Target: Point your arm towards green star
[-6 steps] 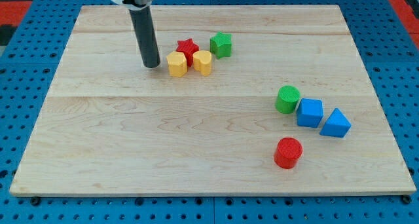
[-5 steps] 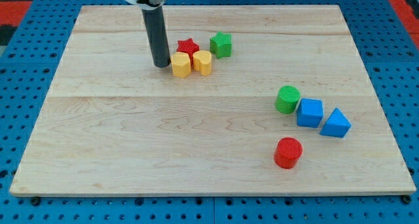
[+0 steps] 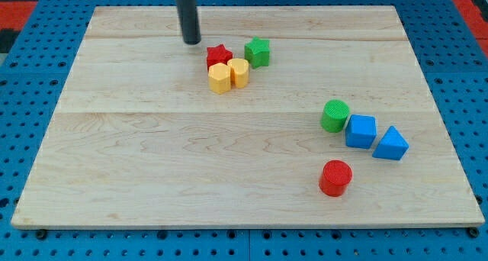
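The green star (image 3: pixel 258 52) sits near the top middle of the wooden board (image 3: pixel 152 154). A red star (image 3: pixel 219 56) lies to its left, with two yellow blocks (image 3: pixel 220 78) (image 3: pixel 239 72) just below them. My tip (image 3: pixel 191 41) is up and to the left of the red star, apart from it, and well left of the green star.
A green cylinder (image 3: pixel 335 115), a blue cube (image 3: pixel 361 130) and a blue triangular block (image 3: pixel 391 143) sit in a row at the right. A red cylinder (image 3: pixel 335 177) stands below them.
My tip has moved up and slightly right, from beside the left yellow block to above the red star's left. The left yellow block has shifted right and down a little.
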{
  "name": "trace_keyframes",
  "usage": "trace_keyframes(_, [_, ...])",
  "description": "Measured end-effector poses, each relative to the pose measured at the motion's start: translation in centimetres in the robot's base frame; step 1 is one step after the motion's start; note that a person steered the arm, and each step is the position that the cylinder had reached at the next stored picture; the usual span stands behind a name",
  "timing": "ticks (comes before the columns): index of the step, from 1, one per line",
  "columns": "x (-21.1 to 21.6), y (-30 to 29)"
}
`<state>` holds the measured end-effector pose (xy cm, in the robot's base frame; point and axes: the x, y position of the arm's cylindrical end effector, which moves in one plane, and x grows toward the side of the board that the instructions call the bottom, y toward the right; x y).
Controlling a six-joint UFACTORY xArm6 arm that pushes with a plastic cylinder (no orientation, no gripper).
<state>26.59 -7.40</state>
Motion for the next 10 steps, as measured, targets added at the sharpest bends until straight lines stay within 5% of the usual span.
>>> trace_keyframes(2, [-1.7,13.5])
trace_keyframes(4, [2.4,14.4])
trace_keyframes(10, [4.6,13.3])
